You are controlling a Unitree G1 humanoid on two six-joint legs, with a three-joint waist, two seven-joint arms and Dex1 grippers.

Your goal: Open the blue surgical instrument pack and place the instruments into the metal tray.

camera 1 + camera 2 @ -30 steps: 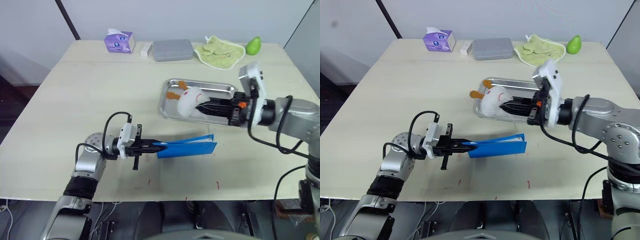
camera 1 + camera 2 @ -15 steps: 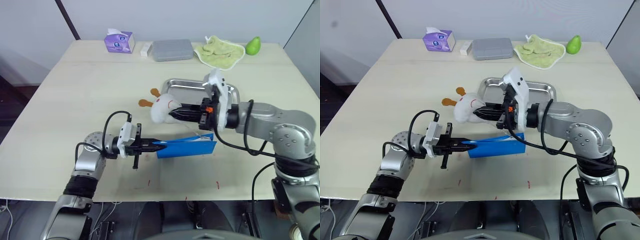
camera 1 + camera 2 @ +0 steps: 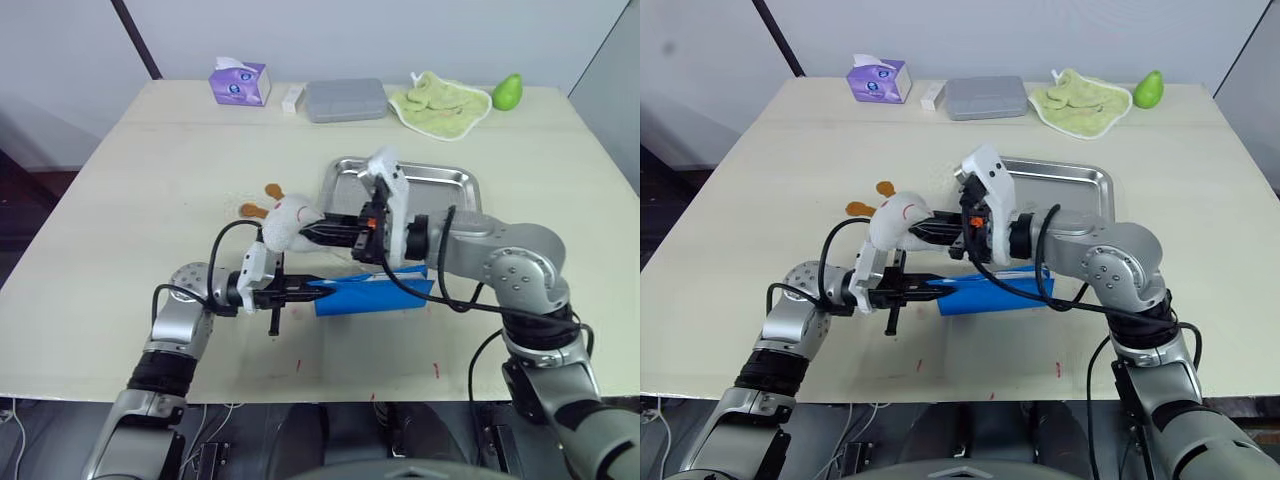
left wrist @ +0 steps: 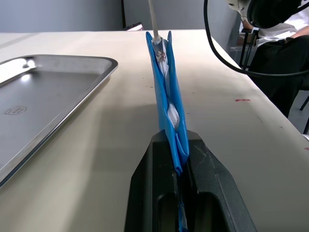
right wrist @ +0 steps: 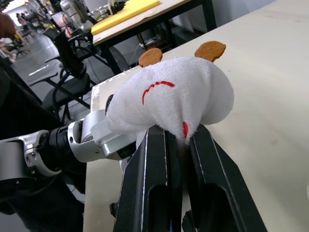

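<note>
Tray of shiny metal (image 3: 455,182) sits empty behind blue pack (image 3: 375,296) (standing on edge, folded), whose end left gripper (image 3: 305,291) pinches; right gripper (image 3: 312,232) clamps white plush toy (image 3: 284,221) above left wrist

Bright-blue pack (image 3: 372,294) with white lining; shiny silver tray (image 3: 440,184); white plush toy (image 5: 169,101) with orange-brown ears and red stitching; black fingers (image 4: 164,193); purple, perhaps printed, tissue box (image 3: 239,82); pale beige bench (image 3: 150,190).

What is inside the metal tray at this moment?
The metal tray looks bare where visible. The right gripper, holding a white plush toy, hides its near edge.
</note>
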